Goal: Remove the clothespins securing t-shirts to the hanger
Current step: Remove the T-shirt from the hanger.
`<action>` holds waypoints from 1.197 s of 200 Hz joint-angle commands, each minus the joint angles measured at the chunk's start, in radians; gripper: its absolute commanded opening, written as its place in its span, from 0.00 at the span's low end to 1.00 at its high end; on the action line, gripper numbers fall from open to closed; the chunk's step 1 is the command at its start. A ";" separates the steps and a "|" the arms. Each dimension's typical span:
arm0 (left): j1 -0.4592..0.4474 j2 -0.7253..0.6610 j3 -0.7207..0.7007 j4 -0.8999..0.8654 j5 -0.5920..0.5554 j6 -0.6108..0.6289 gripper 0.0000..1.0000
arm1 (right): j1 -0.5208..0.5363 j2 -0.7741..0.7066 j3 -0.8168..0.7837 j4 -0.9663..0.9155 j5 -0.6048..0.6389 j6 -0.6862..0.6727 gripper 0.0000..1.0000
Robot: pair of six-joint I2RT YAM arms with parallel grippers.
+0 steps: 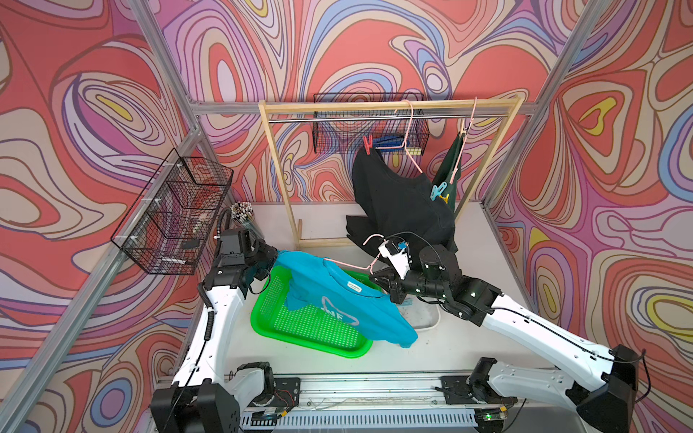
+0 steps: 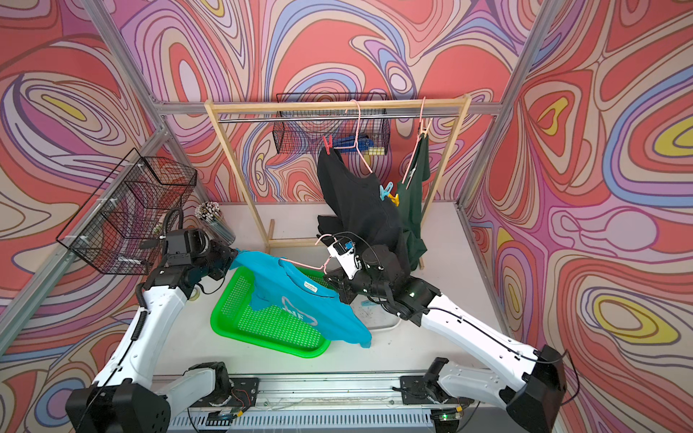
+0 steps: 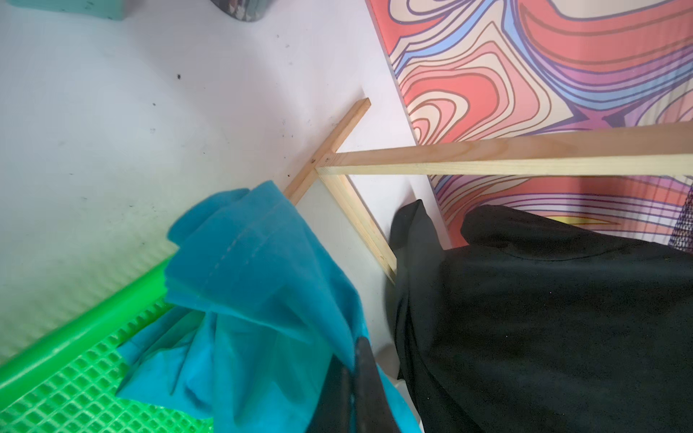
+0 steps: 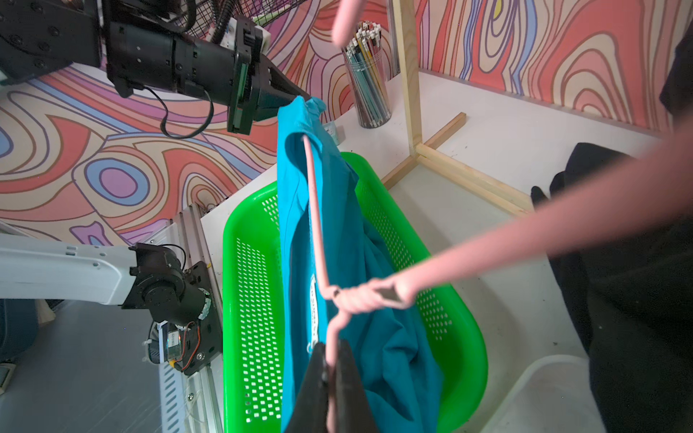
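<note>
Low in the middle of both top views, the turquoise t-shirt [image 1: 337, 300] [image 2: 300, 300] is stretched in the air between the two arms. It hangs over a green tray [image 1: 318, 328] that lies on the white bench [image 1: 468, 345].

The left arm [image 1: 221, 318] reaches in from the left. Its jaws are clenched on the bunched cloth at the shirt's upper-left corner. The left wrist view shows the dark fingers [image 3: 362, 375] pinching turquoise fabric at the bottom of the frame.

The right arm [image 1: 532, 330] comes in from the right. Its jaws are clamped on the wire of the pink hanger [image 4: 317, 225] just below its twisted neck, as the right wrist view shows plainly. That hanger runs inside the turquoise shirt. The shirt's lower corner trails past the tray's right edge.

Behind, in the upper middle, stands a wooden rack [image 1: 390, 106]. The black t-shirt [image 1: 397, 202] hangs crooked from it, pinned at its upper-left shoulder by a red clothespin [image 1: 368, 144], and its bottom rests on the bench. Just right of it hangs the dark green t-shirt [image 2: 412, 202].

A light blue clothespin [image 1: 438, 190] and a yellow clothespin [image 1: 444, 197] sit touching each other where those two shirts meet. I cannot tell which cloth each one bites.
</note>
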 commanded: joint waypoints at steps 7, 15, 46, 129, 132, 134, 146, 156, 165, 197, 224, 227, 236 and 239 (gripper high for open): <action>0.024 -0.018 0.066 -0.084 -0.170 0.048 0.00 | -0.005 -0.047 -0.030 -0.026 0.035 -0.034 0.00; 0.028 -0.012 0.088 -0.101 -0.190 0.060 0.00 | -0.005 -0.056 -0.036 -0.028 0.042 -0.039 0.00; 0.038 0.023 0.165 -0.175 -0.258 0.107 0.00 | -0.006 -0.094 -0.060 -0.039 0.065 -0.052 0.00; 0.096 -0.011 0.158 -0.217 -0.284 0.165 0.00 | -0.005 -0.182 -0.095 -0.069 0.195 -0.058 0.00; 0.099 -0.011 0.158 -0.220 -0.284 0.167 0.00 | -0.005 -0.184 -0.095 -0.070 0.200 -0.059 0.00; 0.101 -0.013 0.157 -0.222 -0.284 0.168 0.00 | -0.006 -0.185 -0.095 -0.071 0.201 -0.058 0.00; 0.114 -0.018 0.155 -0.228 -0.276 0.179 0.00 | -0.005 -0.191 -0.097 -0.071 0.216 -0.058 0.00; 0.121 -0.025 0.154 -0.232 -0.274 0.190 0.00 | -0.005 -0.194 -0.098 -0.070 0.230 -0.055 0.00; 0.122 -0.032 0.156 -0.236 -0.269 0.201 0.00 | -0.005 -0.197 -0.096 -0.070 0.238 -0.055 0.00; 0.129 -0.038 0.168 -0.262 -0.264 0.238 0.00 | -0.005 -0.202 -0.097 -0.066 0.278 -0.047 0.00; 0.129 -0.052 0.145 -0.243 -0.196 0.247 0.00 | -0.006 -0.196 -0.094 -0.020 0.277 -0.034 0.00; 0.129 -0.053 0.140 -0.241 -0.189 0.247 0.00 | -0.005 -0.194 -0.094 -0.013 0.275 -0.034 0.00; 0.129 -0.058 0.130 -0.236 -0.171 0.250 0.00 | -0.005 -0.187 -0.092 0.010 0.264 -0.031 0.00; 0.129 -0.061 0.127 -0.234 -0.164 0.254 0.00 | -0.006 -0.184 -0.090 0.018 0.260 -0.030 0.00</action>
